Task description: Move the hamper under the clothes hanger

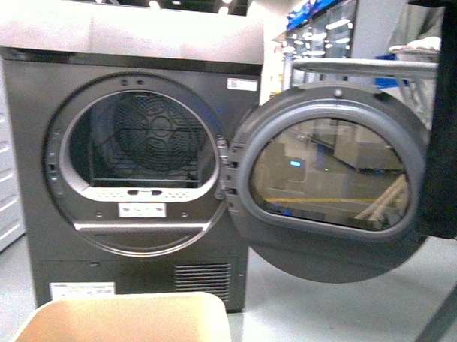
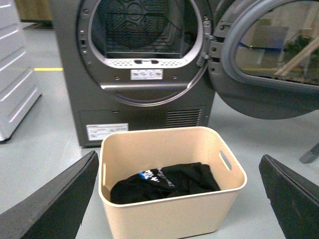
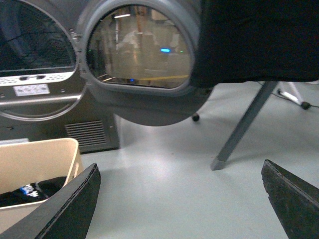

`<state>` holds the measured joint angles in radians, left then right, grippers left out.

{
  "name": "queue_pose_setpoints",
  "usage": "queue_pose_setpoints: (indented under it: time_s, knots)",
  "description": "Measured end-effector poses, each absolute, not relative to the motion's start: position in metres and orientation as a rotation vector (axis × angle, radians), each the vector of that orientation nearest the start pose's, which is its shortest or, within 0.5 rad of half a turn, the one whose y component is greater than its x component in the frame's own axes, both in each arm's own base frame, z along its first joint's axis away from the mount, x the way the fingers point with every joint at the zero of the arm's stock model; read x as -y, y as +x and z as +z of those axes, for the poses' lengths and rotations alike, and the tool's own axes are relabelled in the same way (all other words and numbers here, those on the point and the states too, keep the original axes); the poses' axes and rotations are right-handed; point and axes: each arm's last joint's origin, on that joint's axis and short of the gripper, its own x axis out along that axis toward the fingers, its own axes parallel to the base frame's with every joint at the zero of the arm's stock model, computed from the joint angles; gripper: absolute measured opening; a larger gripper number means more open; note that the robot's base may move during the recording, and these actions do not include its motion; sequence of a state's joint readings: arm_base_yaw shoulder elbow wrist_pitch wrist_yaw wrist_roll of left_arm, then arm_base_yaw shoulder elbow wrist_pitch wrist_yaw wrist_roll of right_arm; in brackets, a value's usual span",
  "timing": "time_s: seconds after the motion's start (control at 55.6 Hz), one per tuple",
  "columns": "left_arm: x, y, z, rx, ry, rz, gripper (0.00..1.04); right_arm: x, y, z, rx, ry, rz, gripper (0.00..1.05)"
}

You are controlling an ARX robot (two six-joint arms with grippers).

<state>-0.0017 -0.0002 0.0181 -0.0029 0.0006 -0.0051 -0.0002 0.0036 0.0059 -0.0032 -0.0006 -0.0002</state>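
Down on the floor (image 3: 164, 199) in front of the dryer (image 1: 33, 172), the hamper (image 2: 169, 216) stands just below the open drum, with a black garment (image 2: 169, 181) crumpled in its bottom. To my eye the task is barely begun. The clothes hanger (image 3: 246, 122) is off to the right, past the swung-open door (image 1: 329, 182), and the hamper is nowhere near it. Only one slanted leg of the rack shows, with a dark cloth (image 3: 259, 40) draped above it. Gripping the hamper and shifting it rightward under the rack are both left to do.

The left pincer (image 2: 179, 155) hangs on the near side of the hamper, jaws spread wide and holding nothing. The right pincer (image 3: 180, 164) is likewise wide and empty, over the floor between hamper and rack leg.

The hamper is smooth beige plastic, rectangular with rounded corners, a rolled rim and a slot handle (image 2: 225, 160) in its right end. The rack leg is a straight grey metal strut. The dryer is dark grey, with a perforated drum and a glazed round door. The floor is pale and smooth.
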Motion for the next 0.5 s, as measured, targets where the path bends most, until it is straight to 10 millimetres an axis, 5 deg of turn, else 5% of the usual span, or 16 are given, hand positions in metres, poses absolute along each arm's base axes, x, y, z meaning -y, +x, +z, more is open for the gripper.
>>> queue_pose_setpoints:
  time_s: [0.504]
  knots:
    - [0.0000,0.0965,0.1694,0.015,-0.005,0.000,0.98,0.0000,0.0976,0.1649,-0.001,0.000,0.001,0.97]
